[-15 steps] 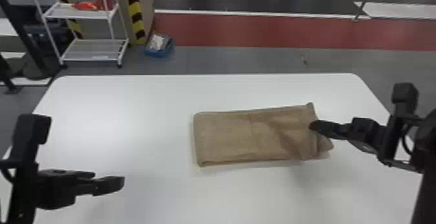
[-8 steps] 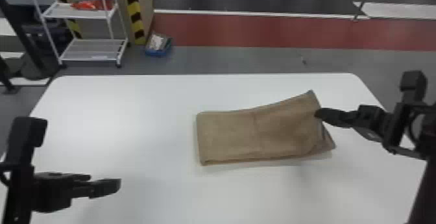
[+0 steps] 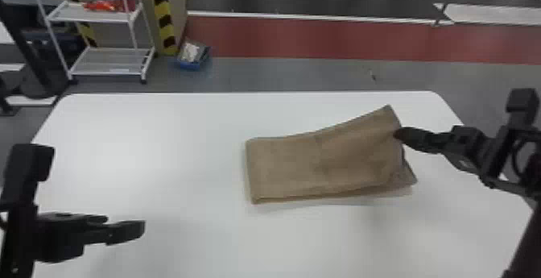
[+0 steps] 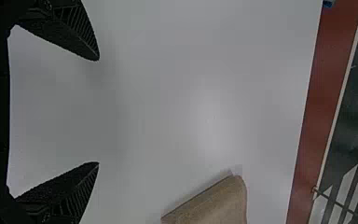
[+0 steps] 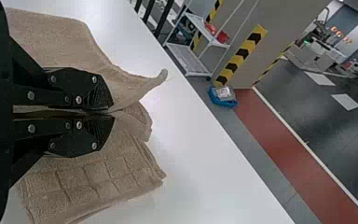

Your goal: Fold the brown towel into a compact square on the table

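"On the white table (image 3: 161, 156), where's the brown towel (image 3: 298, 162)?"
"Right of centre, its raised end pinched by the right gripper (image 3: 399, 134)."
"And the left gripper (image 3: 124, 225)?"
"Fingers spread, well apart from it."

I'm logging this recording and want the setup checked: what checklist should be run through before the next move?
1. Right end effector shut on the brown towel: ok.
2. Gripped end raised above the layer beneath: ok.
3. Towel's opposite end lying on the table: ok.
4. Left end effector open, apart from the towel: ok.
5. Towel in a compact square: not ok, it is an oblong.
6. Grip firm enough for the fold: cannot tell.
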Robot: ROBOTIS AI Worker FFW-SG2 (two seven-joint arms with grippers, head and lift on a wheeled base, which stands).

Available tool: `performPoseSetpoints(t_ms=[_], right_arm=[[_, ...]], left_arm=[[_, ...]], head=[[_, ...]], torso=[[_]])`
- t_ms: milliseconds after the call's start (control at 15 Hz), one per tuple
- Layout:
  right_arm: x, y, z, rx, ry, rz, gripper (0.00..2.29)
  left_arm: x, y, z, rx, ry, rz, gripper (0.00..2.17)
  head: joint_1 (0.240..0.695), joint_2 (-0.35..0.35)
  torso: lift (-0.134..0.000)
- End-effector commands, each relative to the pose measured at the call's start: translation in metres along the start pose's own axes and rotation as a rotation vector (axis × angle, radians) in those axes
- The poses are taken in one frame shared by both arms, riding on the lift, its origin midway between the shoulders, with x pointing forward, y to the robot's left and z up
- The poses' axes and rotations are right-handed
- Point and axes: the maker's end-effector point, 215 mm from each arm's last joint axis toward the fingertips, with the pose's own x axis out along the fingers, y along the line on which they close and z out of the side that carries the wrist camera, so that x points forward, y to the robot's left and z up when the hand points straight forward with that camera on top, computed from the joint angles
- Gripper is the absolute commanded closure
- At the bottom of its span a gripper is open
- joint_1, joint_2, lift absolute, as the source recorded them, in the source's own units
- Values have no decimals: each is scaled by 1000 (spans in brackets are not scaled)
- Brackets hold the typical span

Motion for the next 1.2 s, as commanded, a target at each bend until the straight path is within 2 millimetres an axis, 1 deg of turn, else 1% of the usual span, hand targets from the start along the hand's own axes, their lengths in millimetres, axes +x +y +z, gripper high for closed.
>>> performPoseSetpoints(t_ms=[0, 67, 133, 200, 267, 333, 400, 467, 533, 600, 667, 733, 800, 867, 933, 1000, 1133], right_arm=[[-9, -9, 9, 17, -25, -8, 1062], [-7, -15, -1, 17, -4, -27, 1062], [-4, -20, -7, 30, 8, -33, 1062], [-3, -25, -8, 38, 13, -47, 1062], [-4, -28, -3, 36, 12, -56, 1062], [-3, -26, -4, 25, 18, -57, 1062], [0, -16, -5, 0, 25, -46, 1062], [-4, -1, 11, -23, -9, -21, 1062], [-13, 7, 34, -25, -56, -2, 1062], [-25, 2, 56, -6, -106, -8, 1062], [-26, -15, 47, 5, -82, -42, 1062], [-19, -26, 29, 20, -43, -59, 1062], [-13, -33, 18, 41, -16, -61, 1031], [-10, -38, 13, 51, -3, -69, 839], [-10, -47, 9, 57, 10, -101, 299], [-13, -58, 10, 59, 14, -133, -2], [-24, -71, 18, 61, 4, -163, -2]], left_arm=[[1, 0, 4, 8, -10, -2, 87], [3, -1, 4, 11, -8, -6, 87], [4, -2, 2, 11, -4, -6, 87], [4, -2, 3, 12, -5, -6, 87], [4, -2, 5, 13, -8, -6, 87], [4, 0, 6, 13, -9, -4, 87], [4, 1, 4, 10, -5, -3, 87], [5, 1, 5, 9, -5, -3, 87], [5, 2, 5, 8, -5, -2, 87], [4, 2, 5, 6, -6, -2, 87], [4, 2, 5, 7, -7, -2, 87], [5, 1, 5, 7, -5, -4, 87], [7, -1, 4, 9, -2, -8, 87], [8, -4, 4, 14, 0, -12, 87], [8, -4, 4, 15, 1, -13, 87], [9, -4, 2, 13, 4, -15, 87], [8, -2, 0, 12, 8, -10, 87]], head=[[695, -82], [695, -88], [695, -93], [695, -98], [695, -101], [695, -104], [695, -106], [695, -106], [695, -102], [695, -98], [695, -97], [695, -115], [695, -126], [695, -130], [695, -132], [695, -135], [695, -148]], torso=[[-125], [-125], [-125], [-125], [-125], [-125], [-125], [-125], [-125], [-125], [-125], [-125], [-125], [-125], [-125], [-125], [-125]])
